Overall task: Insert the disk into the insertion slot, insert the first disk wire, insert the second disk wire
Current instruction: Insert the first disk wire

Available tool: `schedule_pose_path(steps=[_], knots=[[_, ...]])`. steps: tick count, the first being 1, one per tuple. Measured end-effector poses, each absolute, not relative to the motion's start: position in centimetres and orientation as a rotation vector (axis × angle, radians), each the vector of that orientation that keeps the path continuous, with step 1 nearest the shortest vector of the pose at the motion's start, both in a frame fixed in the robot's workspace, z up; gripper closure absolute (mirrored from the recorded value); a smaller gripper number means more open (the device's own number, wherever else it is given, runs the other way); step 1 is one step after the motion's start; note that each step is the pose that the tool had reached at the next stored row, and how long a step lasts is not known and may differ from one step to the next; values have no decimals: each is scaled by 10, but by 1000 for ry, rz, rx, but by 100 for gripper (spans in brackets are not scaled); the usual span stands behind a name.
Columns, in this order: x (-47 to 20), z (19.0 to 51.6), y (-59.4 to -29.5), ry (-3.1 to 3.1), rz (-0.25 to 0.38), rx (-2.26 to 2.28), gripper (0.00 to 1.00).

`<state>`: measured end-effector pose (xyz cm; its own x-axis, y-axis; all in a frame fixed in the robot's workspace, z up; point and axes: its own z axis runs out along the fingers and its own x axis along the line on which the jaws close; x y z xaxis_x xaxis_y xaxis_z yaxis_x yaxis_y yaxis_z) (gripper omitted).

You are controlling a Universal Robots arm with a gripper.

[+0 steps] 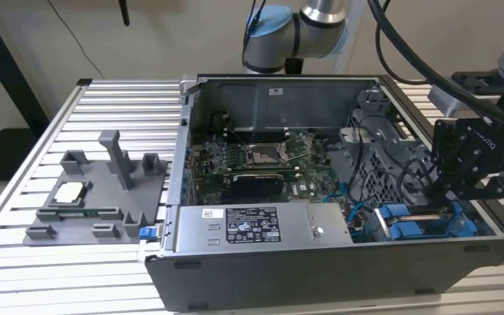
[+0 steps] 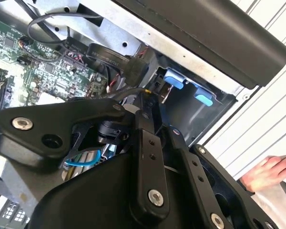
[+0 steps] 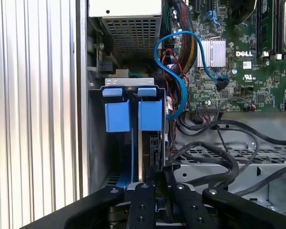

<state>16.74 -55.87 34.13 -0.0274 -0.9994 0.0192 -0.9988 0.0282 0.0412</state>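
The disk [image 3: 150, 152] stands on edge in the insertion slot [image 3: 97, 143] of the grey drive cage, its thin silver and dark side showing between two bright blue carrier tabs [image 3: 118, 114]. In the first wrist view my gripper [image 3: 159, 187] sits over the disk's near end, its black fingers [image 3: 140, 202] closed on a black cable's plug beside it. In the exterior view the gripper [image 1: 475, 195] hangs just above the blue carriers [image 1: 405, 226] at the case's front corner, on the exterior view's right. The blue tabs [image 2: 174, 78] also show past the gripper's linkage in the second wrist view.
A looping blue data cable [image 3: 181, 71] and thick black cables [image 3: 219, 162] lie beside the cage. The power supply [image 1: 252, 226] and motherboard [image 1: 261, 161] fill the open case. A grey fixture tray [image 1: 94, 197] sits on the slatted table. A person's hand [image 2: 271, 174] rests outside the case.
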Motion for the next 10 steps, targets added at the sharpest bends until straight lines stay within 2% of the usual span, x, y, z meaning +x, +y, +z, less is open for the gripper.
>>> schedule_pose_path(steps=[10], knots=[[168, 334, -559, -2221, -24, 2161, 81]])
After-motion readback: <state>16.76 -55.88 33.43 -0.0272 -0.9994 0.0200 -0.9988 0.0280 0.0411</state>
